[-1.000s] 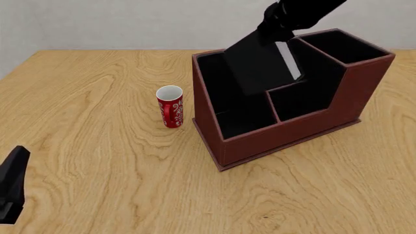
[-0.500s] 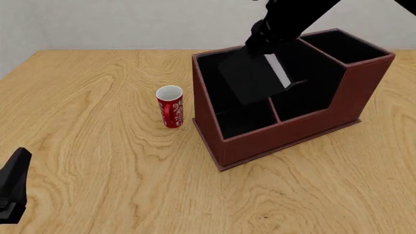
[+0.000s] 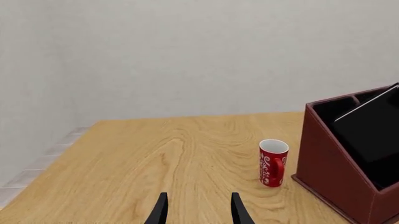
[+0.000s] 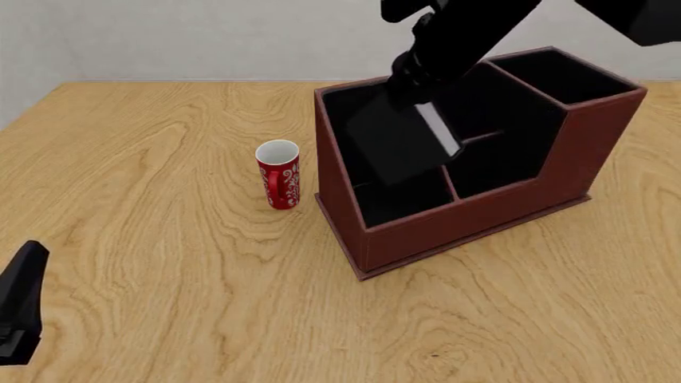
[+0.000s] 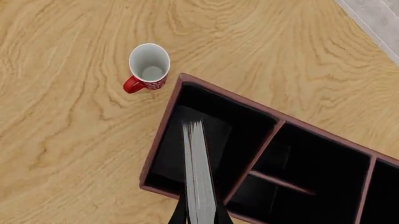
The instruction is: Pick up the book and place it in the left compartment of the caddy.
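Your right end effector [image 5: 199,215] is clamped on the book [image 4: 399,140], holding it tilted over the left compartment [image 4: 356,171] of the caddy [image 4: 468,215]. Your left end effector [image 3: 198,210] hangs parted and empty above the counter [image 4: 159,263], well apart from the patterned cup [image 4: 279,174].

No readable text, cup [image 4: 279,174] bears only white swirl pattern

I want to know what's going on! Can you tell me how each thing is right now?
book: tilted, held over the left compartment
right gripper: fingers shut on the book
left gripper: fingers open, holding nothing
cup: upright on the table, empty
caddy: standing on the table
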